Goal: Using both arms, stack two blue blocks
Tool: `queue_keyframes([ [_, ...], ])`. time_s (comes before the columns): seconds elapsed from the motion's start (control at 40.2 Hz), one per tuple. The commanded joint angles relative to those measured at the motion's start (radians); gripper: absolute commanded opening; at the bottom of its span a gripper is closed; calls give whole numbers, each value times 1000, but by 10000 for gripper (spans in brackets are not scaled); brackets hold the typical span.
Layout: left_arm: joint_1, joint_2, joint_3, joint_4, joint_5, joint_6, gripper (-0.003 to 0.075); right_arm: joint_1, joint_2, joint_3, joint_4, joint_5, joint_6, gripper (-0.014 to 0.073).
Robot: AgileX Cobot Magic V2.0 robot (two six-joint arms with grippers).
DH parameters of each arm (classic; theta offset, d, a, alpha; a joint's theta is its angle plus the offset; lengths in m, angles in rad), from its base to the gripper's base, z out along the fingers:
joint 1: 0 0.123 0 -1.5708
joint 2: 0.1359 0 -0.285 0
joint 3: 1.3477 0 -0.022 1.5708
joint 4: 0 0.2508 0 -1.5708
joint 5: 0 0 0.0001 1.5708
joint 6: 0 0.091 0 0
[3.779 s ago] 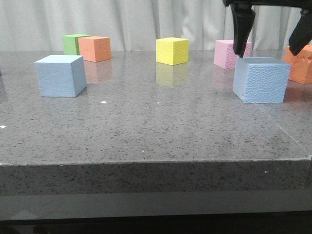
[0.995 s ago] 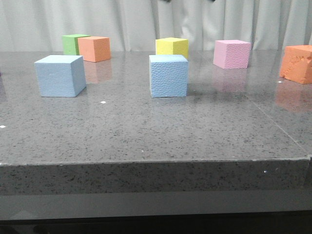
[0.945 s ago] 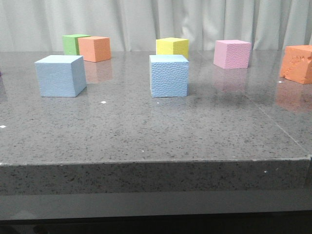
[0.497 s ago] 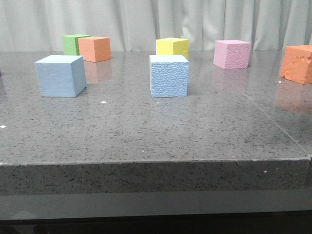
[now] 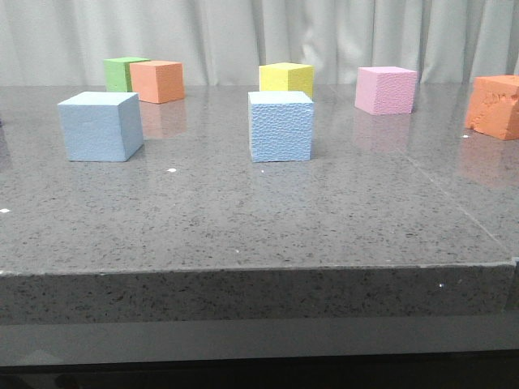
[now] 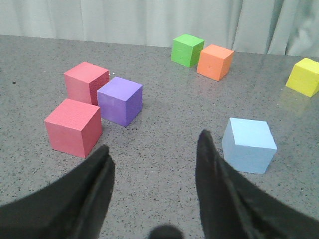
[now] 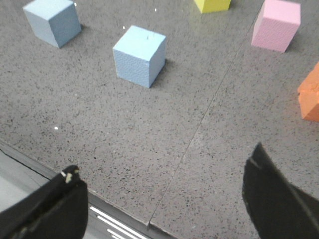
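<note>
The pebbled blue block [image 5: 280,126] stands alone mid-table; it also shows in the right wrist view [image 7: 139,56]. The smoother blue block [image 5: 100,126] stands at the left; it shows in the left wrist view [image 6: 248,145] and the right wrist view [image 7: 52,21]. No gripper shows in the front view. My left gripper [image 6: 153,142] is half open and empty, high over the table, with the smoother block just beyond one finger [image 6: 212,164]. My right gripper [image 7: 162,162] is open wide and empty, high over the table's front edge, well back from both blocks.
Green [image 5: 122,73], orange [image 5: 158,81], yellow [image 5: 286,79] and pink [image 5: 386,89] cubes line the back; another orange cube [image 5: 495,106] sits far right. Two red cubes [image 6: 75,127] and a purple cube [image 6: 120,101] lie left of the smoother block. The table's front edge [image 7: 124,209] is below my right gripper.
The right gripper carried the pebbled blue block from the right side to mid-table, let go and left the front view. Over the last second no block has visibly moved.
</note>
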Motion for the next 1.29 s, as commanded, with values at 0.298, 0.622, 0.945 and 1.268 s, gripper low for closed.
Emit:
queue_keyframes([
  [0.298,1,14,-34,-31,-86,-2,589,-7,-45,-16,4,-47,-13,636],
  [0.622,-9,46,-89,-46,-56,46,619,-7,-45,-16,4,-47,-13,636],
  [0.945,-184,224,-174,-306,-58,332,619,-7,-45,-16,4,-47,-13,636],
  [1.268,-241,554,-334,-306,-27,332,620,-7,-45,-16,4,-47,-13,636],
])
